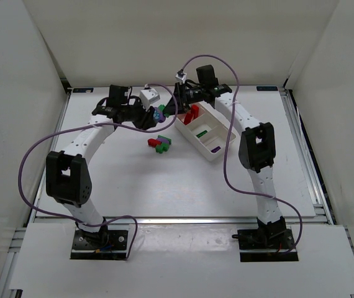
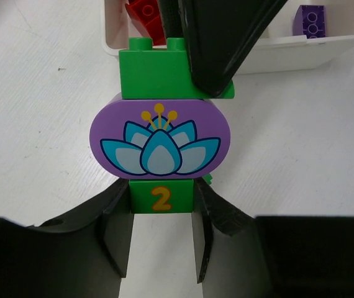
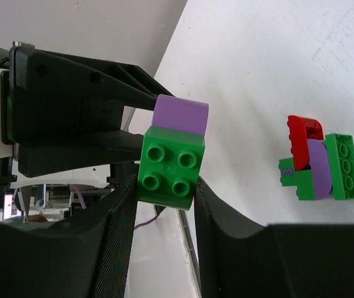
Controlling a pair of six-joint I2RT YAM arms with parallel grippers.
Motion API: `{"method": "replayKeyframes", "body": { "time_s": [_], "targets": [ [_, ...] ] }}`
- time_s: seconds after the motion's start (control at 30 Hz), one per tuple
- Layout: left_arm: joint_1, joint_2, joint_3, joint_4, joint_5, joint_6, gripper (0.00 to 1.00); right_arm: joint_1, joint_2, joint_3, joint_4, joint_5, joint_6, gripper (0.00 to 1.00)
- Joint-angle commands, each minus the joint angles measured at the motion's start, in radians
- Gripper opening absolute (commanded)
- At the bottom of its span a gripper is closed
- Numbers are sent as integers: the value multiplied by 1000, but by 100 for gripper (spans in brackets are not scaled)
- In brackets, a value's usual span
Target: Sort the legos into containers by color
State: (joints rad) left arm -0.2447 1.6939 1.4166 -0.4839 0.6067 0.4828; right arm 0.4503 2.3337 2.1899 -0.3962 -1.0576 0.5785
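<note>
A small stack of legos hangs above the table between both grippers. It is a green brick marked 2 (image 2: pixel 161 195), a purple oval piece with a lotus (image 2: pixel 159 139) and a green 2x2 brick (image 3: pixel 169 167). My left gripper (image 2: pixel 161 208) is shut on the numbered brick. My right gripper (image 3: pixel 164 189) is shut on the 2x2 brick. From above, the left gripper (image 1: pixel 151 117) and the right gripper (image 1: pixel 176 107) meet just left of the white tray (image 1: pixel 195 146). The containers hold red legos (image 1: pixel 191 115), a green lego (image 1: pixel 202 133) and a purple lego (image 1: pixel 216 148).
A loose cluster of red, green and purple legos (image 1: pixel 160 144) lies on the table below the grippers, seen also as a pile (image 3: pixel 318 166) in the right wrist view. A white box (image 1: pixel 149 97) stands at the back. Purple cables loop over both arms.
</note>
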Motion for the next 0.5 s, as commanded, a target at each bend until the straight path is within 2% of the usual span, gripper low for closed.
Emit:
{"method": "replayKeyframes", "body": {
  "time_s": [0.0, 0.3, 0.47],
  "targets": [
    [-2, -77, -48, -33, 2, -9, 10, -53, -60, 11, 8, 37, -92, 0],
    [-2, -109, -100, -36, -7, -62, 10, -127, -114, -1, -50, 87, -159, 0],
    [7, -108, -87, -24, 1, -105, 10, -196, -163, -111, -84, 78, -215, 0]
  ]
}}
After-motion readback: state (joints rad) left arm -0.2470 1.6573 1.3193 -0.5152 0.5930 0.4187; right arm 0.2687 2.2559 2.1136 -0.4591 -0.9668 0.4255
